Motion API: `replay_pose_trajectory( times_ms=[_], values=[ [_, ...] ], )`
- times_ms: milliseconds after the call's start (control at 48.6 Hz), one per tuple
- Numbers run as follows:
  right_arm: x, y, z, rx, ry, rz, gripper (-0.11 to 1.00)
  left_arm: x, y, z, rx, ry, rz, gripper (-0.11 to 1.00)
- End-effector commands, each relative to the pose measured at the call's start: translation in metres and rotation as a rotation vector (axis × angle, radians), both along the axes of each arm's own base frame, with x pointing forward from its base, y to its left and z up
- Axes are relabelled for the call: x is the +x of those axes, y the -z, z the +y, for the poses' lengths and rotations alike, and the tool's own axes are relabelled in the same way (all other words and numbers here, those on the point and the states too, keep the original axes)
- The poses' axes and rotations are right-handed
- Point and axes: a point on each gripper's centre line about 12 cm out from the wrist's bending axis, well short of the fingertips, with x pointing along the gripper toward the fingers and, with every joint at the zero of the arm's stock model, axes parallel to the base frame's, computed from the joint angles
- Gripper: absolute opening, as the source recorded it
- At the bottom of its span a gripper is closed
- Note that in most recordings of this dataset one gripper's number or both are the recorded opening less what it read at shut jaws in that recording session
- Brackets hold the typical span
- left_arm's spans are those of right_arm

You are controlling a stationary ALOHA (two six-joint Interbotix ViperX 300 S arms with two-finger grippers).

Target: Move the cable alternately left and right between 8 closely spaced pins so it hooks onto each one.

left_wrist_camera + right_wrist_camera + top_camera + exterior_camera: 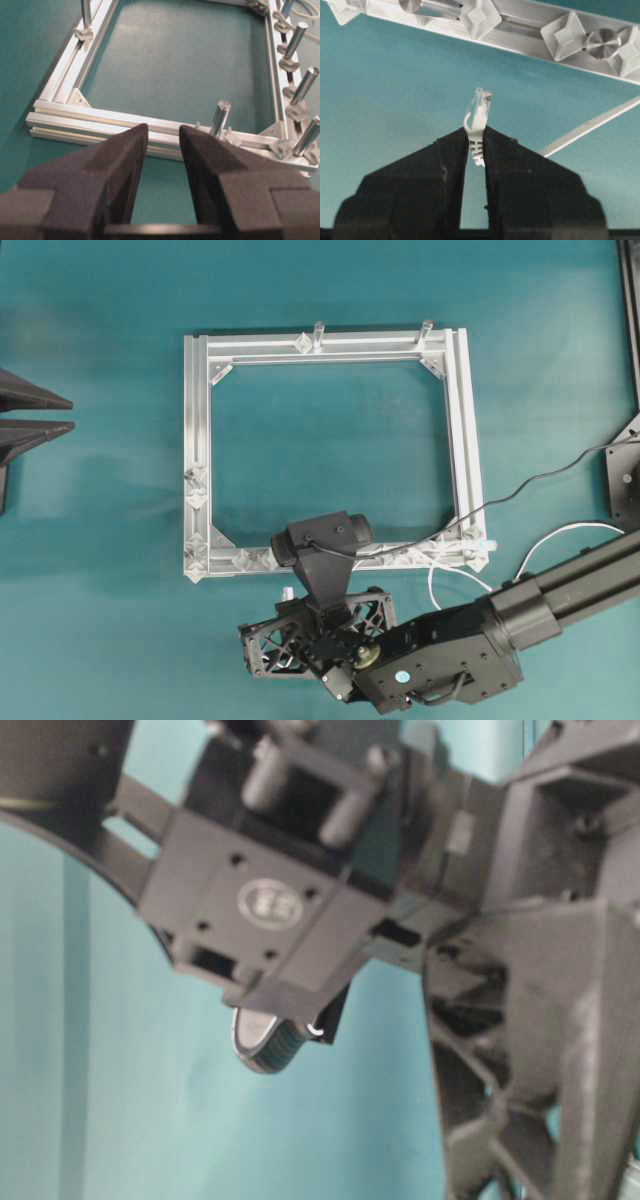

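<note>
My right gripper (476, 134) is shut on the cable just behind its clear plug (479, 106), which sticks up toward the silver frame rail (520, 35). Two round metal pins (479, 17) (567, 35) sit on that rail above the plug. Another stretch of the white cable (590, 127) lies on the table at the right. From overhead, the right gripper (290, 602) holds the plug (287, 593) just below the frame's near rail, where pins (245, 560) stand. The cable (555, 532) loops at the right. My left gripper (164, 132) is open and holds nothing, short of the frame's side rail (100, 120). Overhead, it (70, 413) is far left.
The rectangular aluminium frame (330, 345) lies mid-table on teal cloth, with upright metal posts (220, 117) along its rails. A black robot wire (540, 480) crosses the frame's right corner. The right arm's body (300, 920) is blurred in the table-level view.
</note>
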Motion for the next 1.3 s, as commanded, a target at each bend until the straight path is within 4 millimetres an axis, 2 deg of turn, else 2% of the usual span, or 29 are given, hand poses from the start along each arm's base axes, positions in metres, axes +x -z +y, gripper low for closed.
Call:
replay_pose_trajectory(
  times_ms=[0,699,1275],
  values=[
    [0.005,-0.019,-0.003,0.008,0.003,-0.043,0.12,0.001,-0.004,0.001,0.004,-0.004,-0.012,0.38],
    [0.017,-0.019,-0.055,-0.084,-0.016,0.013,0.12,0.001,-0.004,0.001,0.004,-0.002,-0.012,0.39],
    [0.016,-0.014,-0.065,-0.094,-0.01,0.031,0.12,0.001,-0.004,0.001,0.004,-0.004,-0.01,0.38]
  ],
)
